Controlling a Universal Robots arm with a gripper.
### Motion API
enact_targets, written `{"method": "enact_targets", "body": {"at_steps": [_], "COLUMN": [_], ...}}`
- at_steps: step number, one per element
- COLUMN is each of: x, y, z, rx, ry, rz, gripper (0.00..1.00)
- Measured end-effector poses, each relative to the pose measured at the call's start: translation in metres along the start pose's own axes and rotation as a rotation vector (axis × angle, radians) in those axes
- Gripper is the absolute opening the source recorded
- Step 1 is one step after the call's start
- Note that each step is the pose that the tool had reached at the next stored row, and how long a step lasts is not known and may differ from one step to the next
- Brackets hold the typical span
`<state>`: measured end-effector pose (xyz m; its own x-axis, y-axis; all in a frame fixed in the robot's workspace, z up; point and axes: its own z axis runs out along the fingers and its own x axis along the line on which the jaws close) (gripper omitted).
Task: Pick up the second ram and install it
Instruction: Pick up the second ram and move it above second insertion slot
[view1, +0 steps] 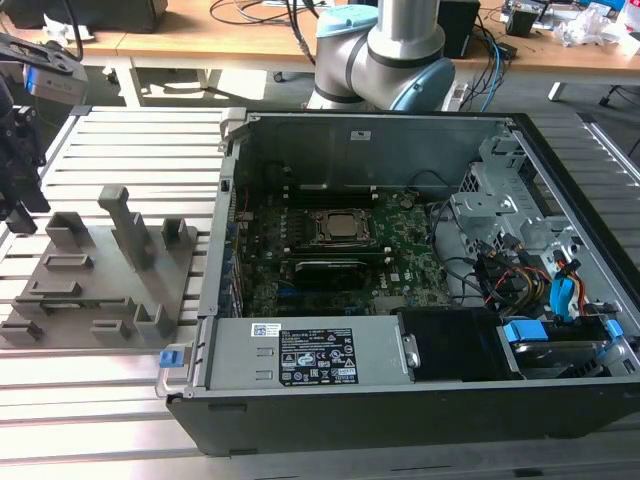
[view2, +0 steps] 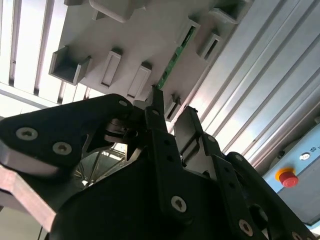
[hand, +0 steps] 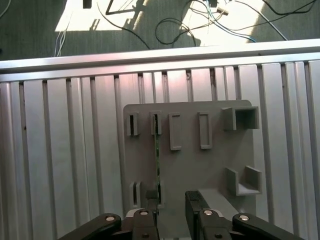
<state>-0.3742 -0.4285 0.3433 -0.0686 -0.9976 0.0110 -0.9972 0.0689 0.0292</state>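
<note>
Exterior view: a grey plastic holder tray (view1: 110, 290), matt and moulded with upright posts and box-shaped pockets, lies flat on a ribbed aluminium table (view1: 100, 410); the black gripper (view1: 18, 205) hangs over the tray's edge on the exterior view's left; just beside the tray, on the exterior view's right, stands an open computer case (view1: 400, 425) of dark sheet metal; inside it lies a green motherboard (view1: 405, 250) with a square, metal-framed CPU socket (view1: 340, 228); a black-and-white printed label (view1: 318, 356) sits on a grey metal box in the case, its writing too small to make out.

In the first wrist view the second ram (hand: 156, 165), a thin green board seen edge-on, stands on its long edge in the tray (hand: 210, 170), held by narrow rectangular guides at each end; the gripper (hand: 171, 207) has its two black, screw-fastened fingers (hand: 150, 197) spread apart over the tray; the ram's near end lies between them, just beside one finger and well clear of the other; whether that finger touches the board cannot be told; loose dark cables (hand: 175, 30) lie on the floor beyond the table, away from the tray.

In the second wrist view the gripper (view2: 171, 117) shows the same wide gap; the ram (view2: 175, 57) runs as a green line from one fingertip across the tray (view2: 145, 45); a round red button (view2: 287, 177) on a pale box sits off the tray, past the table's ribs.
</note>
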Motion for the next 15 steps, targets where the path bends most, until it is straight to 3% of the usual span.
{"method": "enact_targets", "body": {"at_steps": [15], "x": [-0.0002], "y": [-0.0006], "z": [0.0218], "rx": [0.0000], "ry": [0.0000], "rz": [0.000], "gripper": [0.36]}}
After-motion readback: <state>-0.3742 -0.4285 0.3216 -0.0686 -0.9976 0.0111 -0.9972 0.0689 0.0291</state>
